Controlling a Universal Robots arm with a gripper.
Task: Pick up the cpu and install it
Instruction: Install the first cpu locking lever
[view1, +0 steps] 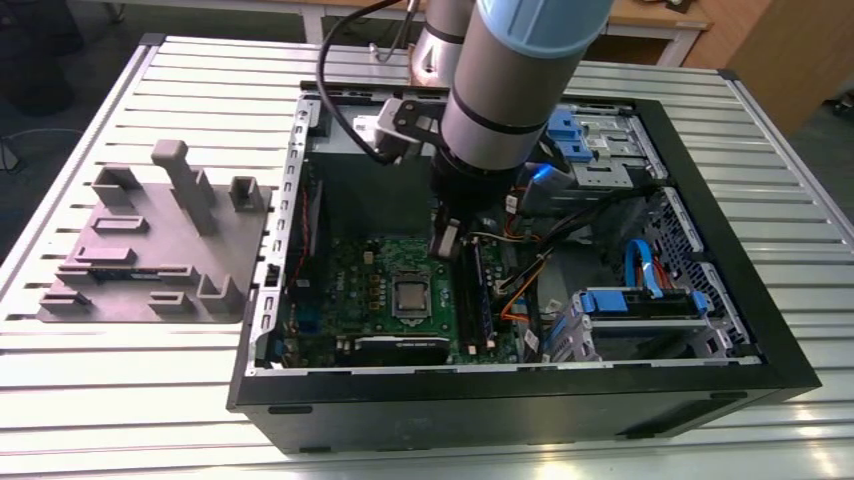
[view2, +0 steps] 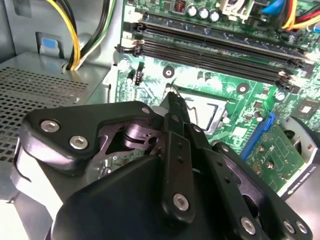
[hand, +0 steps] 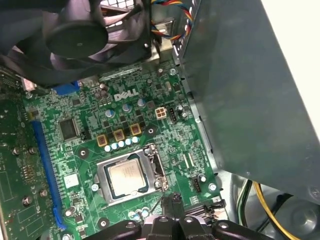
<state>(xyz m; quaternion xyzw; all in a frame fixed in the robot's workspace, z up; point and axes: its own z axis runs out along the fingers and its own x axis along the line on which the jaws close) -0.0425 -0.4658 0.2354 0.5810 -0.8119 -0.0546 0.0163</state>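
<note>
Item: small flat square cpu (hand: 126, 178) with a shiny silver-grey metal top, lying level inside the rectangular metal socket frame (hand: 102, 181) on the green motherboard (view1: 360, 290); in the exterior view it sits just below frame centre, and by its flush position it appears already seated. Black end effector (hand: 171, 201) of the grey arm (view1: 514, 90): fingers drawn together to a narrow tip with nothing visibly held, poised just beside the socket's edge, close above the board. Black computer case (view1: 534, 420): laid on its side with the open face up, evidently to give the arm access from above. Grey plastic fixture block (view1: 147, 250): at the exterior view's left on the slatted metal surface (view1: 134, 400), right beside the case.
</note>
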